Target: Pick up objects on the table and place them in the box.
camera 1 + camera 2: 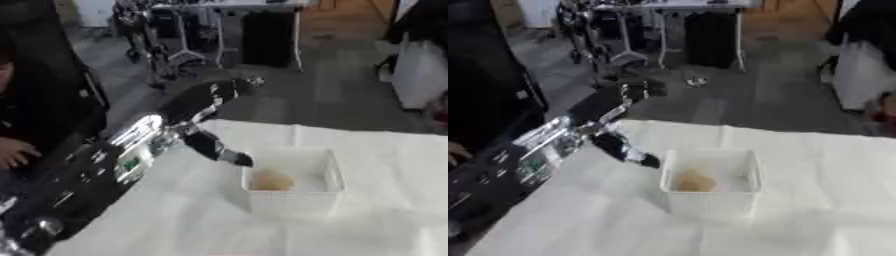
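A rounded tan object (271, 180) is lying inside the white box (336, 176), resting on the box floor toward its left and near side. It is looking soft-edged and lumpy, like a small bun or ball, with no clear long axis that you could line up to. The box itself is sitting upright on the white-covered table (385, 220), roughly in the middle of your view.

Your left hand (229, 156) is reaching in from the left, with its dark fingers pointing to the right, just beside the box's left rim. The tan object is lying to the right of that hand and slightly below it, across the box wall. Whether the fingers are spread or curled cannot be told here; nothing is visibly caught in them. Your right hand is not showing in either view, so the left is the nearer one.
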You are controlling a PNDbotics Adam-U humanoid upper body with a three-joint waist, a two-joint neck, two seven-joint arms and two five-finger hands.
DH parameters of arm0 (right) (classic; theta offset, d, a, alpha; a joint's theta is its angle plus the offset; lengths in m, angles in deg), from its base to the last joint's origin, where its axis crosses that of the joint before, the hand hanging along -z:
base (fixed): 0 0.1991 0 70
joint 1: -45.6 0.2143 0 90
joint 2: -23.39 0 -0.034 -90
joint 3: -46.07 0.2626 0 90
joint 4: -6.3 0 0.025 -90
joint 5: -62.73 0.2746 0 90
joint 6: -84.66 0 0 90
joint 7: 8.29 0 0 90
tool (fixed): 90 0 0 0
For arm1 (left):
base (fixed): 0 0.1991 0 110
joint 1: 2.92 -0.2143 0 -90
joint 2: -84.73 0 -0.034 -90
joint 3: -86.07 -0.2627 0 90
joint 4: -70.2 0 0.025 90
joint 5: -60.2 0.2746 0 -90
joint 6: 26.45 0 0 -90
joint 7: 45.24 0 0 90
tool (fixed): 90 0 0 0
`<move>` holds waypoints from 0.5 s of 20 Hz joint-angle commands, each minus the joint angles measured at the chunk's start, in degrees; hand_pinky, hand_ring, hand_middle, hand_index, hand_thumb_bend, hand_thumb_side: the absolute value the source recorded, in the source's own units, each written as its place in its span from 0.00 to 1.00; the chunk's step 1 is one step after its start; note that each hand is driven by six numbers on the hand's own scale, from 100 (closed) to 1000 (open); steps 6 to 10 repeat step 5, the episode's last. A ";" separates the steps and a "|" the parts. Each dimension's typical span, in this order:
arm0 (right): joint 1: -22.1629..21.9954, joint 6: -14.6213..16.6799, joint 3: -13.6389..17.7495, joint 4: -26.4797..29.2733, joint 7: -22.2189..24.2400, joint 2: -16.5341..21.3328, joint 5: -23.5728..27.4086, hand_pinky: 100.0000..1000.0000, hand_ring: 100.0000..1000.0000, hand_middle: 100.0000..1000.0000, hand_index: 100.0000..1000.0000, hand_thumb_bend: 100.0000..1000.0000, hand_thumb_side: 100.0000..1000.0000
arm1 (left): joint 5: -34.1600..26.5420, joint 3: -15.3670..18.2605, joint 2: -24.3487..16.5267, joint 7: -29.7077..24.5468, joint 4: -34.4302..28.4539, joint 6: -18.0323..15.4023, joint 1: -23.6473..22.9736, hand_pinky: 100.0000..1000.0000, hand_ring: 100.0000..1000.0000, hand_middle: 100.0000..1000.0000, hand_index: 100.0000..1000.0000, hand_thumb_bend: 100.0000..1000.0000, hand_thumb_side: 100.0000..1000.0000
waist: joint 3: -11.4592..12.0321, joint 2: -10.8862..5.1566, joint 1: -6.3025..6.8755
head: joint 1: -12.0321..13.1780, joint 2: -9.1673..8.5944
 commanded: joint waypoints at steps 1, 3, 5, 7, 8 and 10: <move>-1.74 -0.06 1.50 0.75 -1.37 2.30 -1.08 0.00 0.38 0.43 0.71 0.19 1.00 | -11.44 2.79 6.86 1.60 -12.37 -3.38 -5.96 0.46 0.66 0.78 0.85 0.72 0.82 | 1.92 -1.02 -1.48 | -1.54 -5.45; -3.59 0.00 1.94 0.75 -2.01 3.08 -1.54 0.00 0.38 0.42 0.71 0.20 1.00 | -14.23 2.86 14.54 -3.02 -13.78 -9.13 -7.86 0.41 0.62 0.75 0.85 0.69 0.87 | 3.84 -1.07 -3.00 | -3.35 -7.76; -4.85 0.21 2.06 0.75 -2.19 3.79 -1.84 0.00 0.38 0.42 0.71 0.20 1.00 | -17.73 2.33 20.16 -10.25 -14.12 -10.80 -7.69 0.40 0.61 0.74 0.84 0.69 0.87 | 5.35 -1.04 -4.00 | -4.96 -9.65; -4.85 0.21 2.06 0.75 -2.19 3.79 -1.84 0.00 0.38 0.42 0.71 0.20 1.00 | -17.73 2.33 20.16 -10.25 -14.12 -10.80 -7.69 0.40 0.61 0.74 0.84 0.69 0.87 | 5.35 -1.04 -4.00 | -4.96 -9.65; -4.85 0.21 2.06 0.75 -2.19 3.79 -1.84 0.00 0.38 0.42 0.71 0.20 1.00 | -17.73 2.33 20.16 -10.25 -14.12 -10.80 -7.69 0.40 0.61 0.74 0.84 0.69 0.87 | 5.35 -1.04 -4.00 | -4.96 -9.65; -4.85 0.21 2.06 0.75 -2.19 3.79 -1.84 0.00 0.38 0.42 0.71 0.20 1.00 | -17.73 2.33 20.16 -10.25 -14.12 -10.80 -7.69 0.40 0.61 0.74 0.84 0.69 0.87 | 5.35 -1.04 -4.00 | -4.96 -9.65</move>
